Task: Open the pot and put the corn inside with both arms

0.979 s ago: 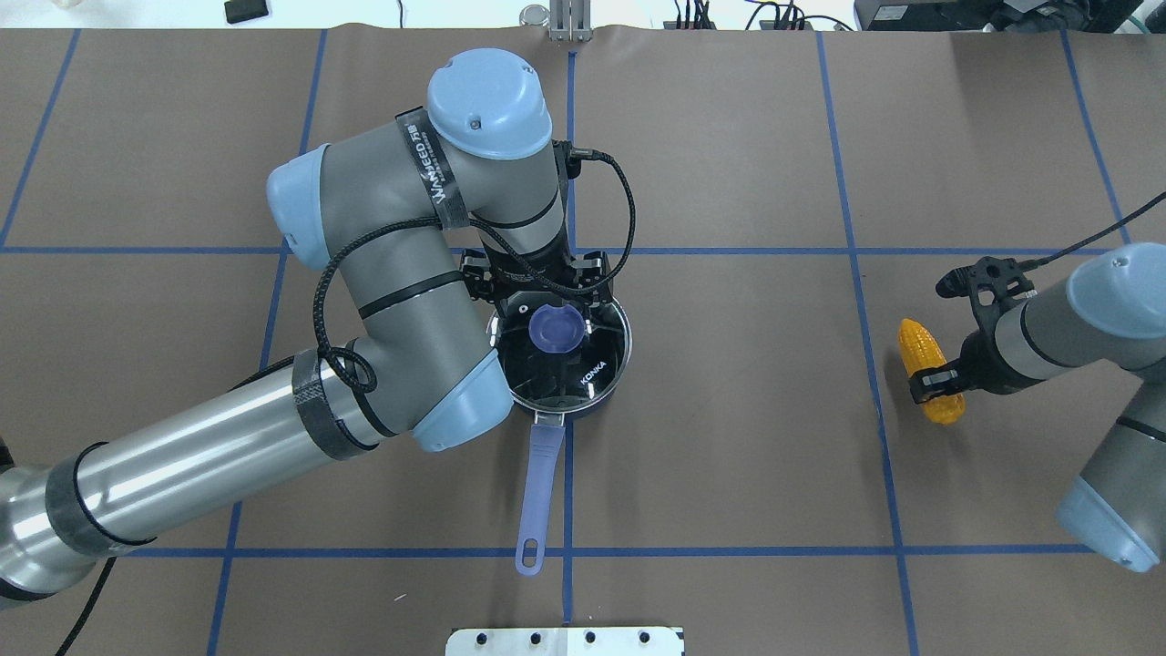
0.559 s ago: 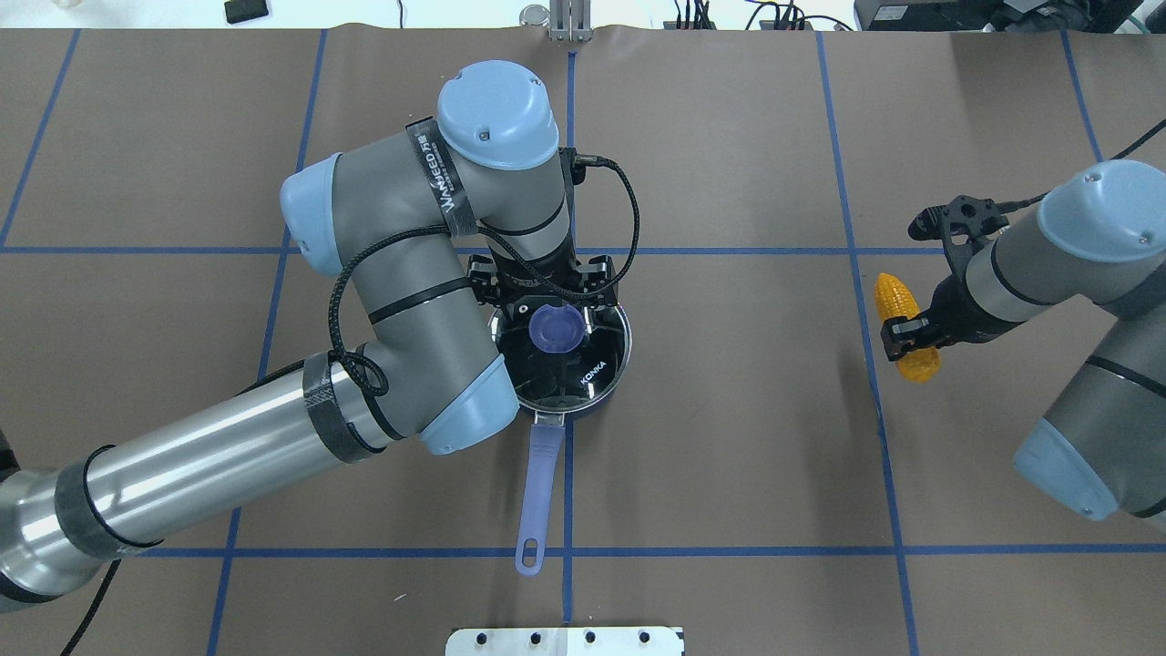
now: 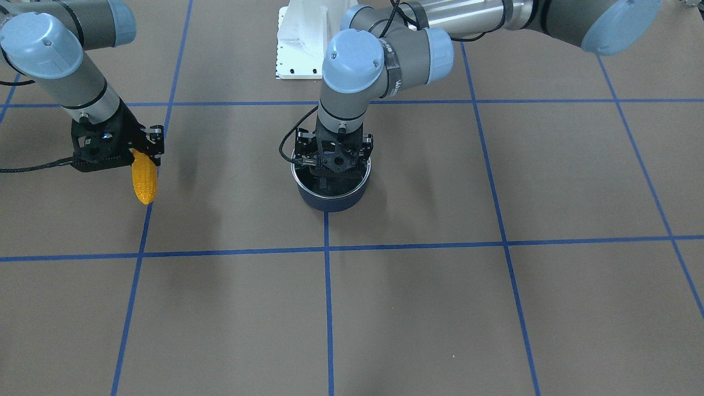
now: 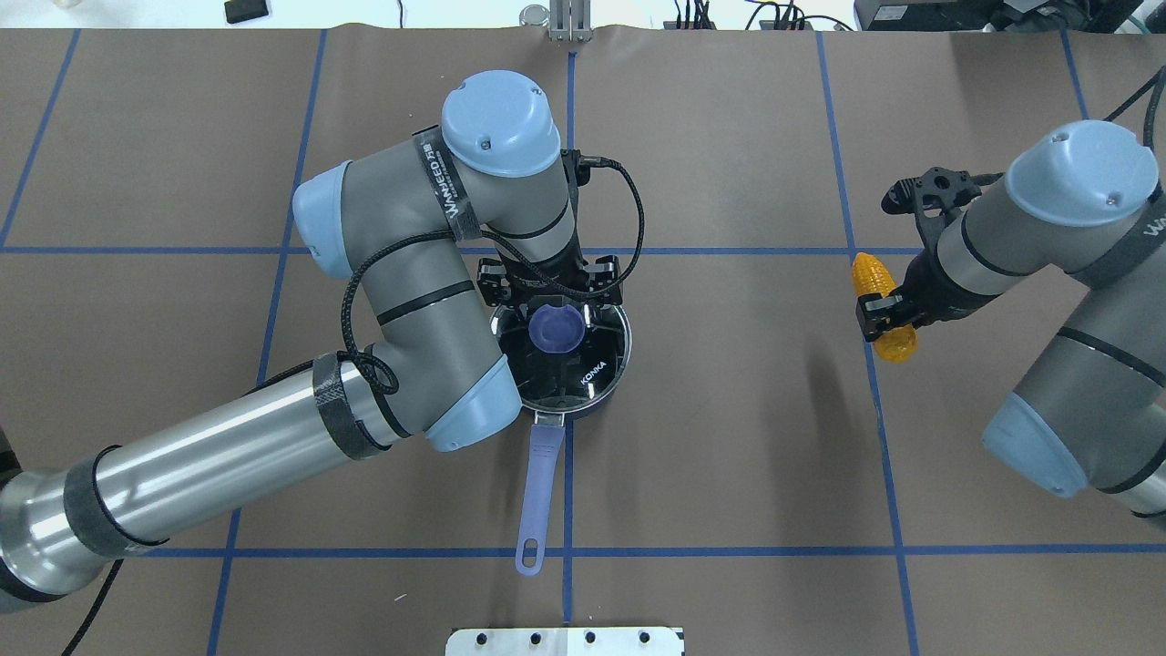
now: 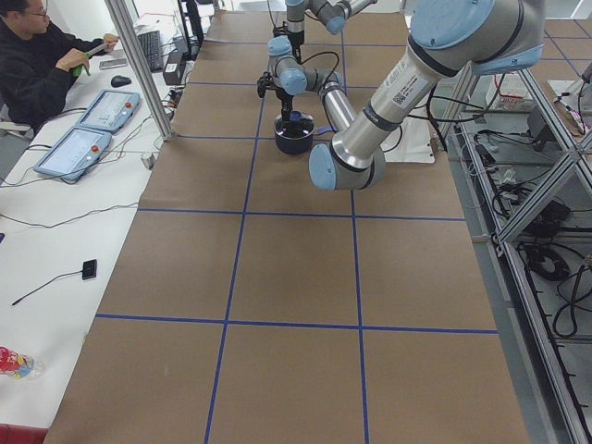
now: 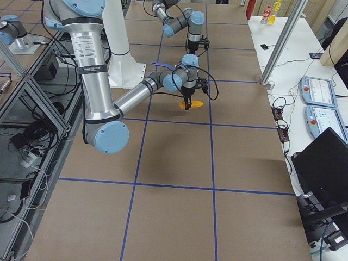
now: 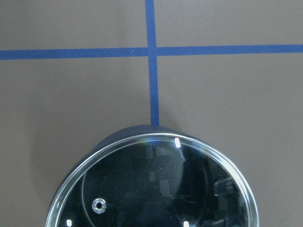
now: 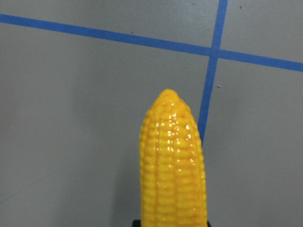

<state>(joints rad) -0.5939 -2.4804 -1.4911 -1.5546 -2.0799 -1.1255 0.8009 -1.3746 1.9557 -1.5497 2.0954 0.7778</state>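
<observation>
The pot (image 4: 623,364) stands mid-table with its lavender handle (image 4: 539,483) pointing toward the robot. The glass lid (image 4: 597,351) with a lavender knob (image 4: 557,330) lies on it. My left gripper (image 4: 557,314) hangs over the lid, open, with a finger on either side of the knob. The left wrist view shows the lid (image 7: 156,189) on the pot's navy wall (image 7: 137,130). My right gripper (image 4: 882,314) is shut on the corn (image 4: 897,344) and holds it above the table, far right of the pot. The corn shows in the right wrist view (image 8: 173,165).
The brown table cover carries a grid of blue tape lines (image 4: 729,251). The white base mount (image 4: 565,640) sits at the near edge. An operator (image 5: 46,65) sits at a side desk beyond the table's far edge.
My right gripper has lifted the corn off the table and carried it left, toward the pot. My left arm has shifted slightly over the lid; the lid and pot have not moved.
</observation>
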